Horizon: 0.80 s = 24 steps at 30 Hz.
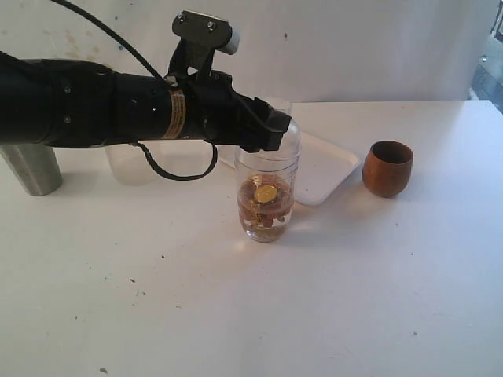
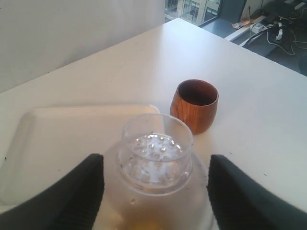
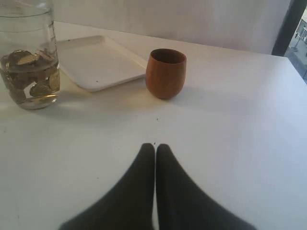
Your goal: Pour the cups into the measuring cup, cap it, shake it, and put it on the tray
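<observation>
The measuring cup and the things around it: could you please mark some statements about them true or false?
1. The measuring cup stands on the tray. False: it stands on the table, in front of the tray.
2. A clear cap sits on the measuring cup. True.
3. The wooden cup lies on its side. False: it stands upright on the table, beside the tray.
4. The right tool is shut and holds nothing. True.
5. The left tool has its fingers spread, one on each side of the cap. True.
</observation>
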Each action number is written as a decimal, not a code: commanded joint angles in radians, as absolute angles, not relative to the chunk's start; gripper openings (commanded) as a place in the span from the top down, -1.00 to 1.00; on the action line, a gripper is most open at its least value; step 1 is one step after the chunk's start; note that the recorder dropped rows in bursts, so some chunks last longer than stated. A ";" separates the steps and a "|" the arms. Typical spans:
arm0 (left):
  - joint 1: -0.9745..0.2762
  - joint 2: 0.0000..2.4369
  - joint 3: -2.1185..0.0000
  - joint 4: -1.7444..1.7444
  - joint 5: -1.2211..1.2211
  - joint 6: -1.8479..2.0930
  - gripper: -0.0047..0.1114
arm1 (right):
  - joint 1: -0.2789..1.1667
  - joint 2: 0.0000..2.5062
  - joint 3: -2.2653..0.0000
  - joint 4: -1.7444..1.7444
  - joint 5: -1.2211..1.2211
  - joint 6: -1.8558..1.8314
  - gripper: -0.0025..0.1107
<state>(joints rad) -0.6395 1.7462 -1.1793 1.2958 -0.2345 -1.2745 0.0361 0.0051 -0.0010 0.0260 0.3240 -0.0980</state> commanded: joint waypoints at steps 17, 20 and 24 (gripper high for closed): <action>-0.641 1.693 -1.177 1.302 -0.258 -1.230 -0.28 | 0.039 0.000 0.000 0.029 0.315 -0.098 0.94; -0.641 1.646 -1.177 1.302 -0.225 -1.179 -0.28 | 0.039 0.000 0.000 0.029 0.315 -0.098 0.94; -0.641 1.616 -1.177 1.302 -0.227 -1.142 -0.06 | 0.039 0.000 0.000 0.029 0.315 -0.098 0.94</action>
<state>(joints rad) -0.6395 1.6362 -1.1755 1.2958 -0.2316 -1.1633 0.0361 0.0051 -0.0010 0.0260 0.3240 -0.0980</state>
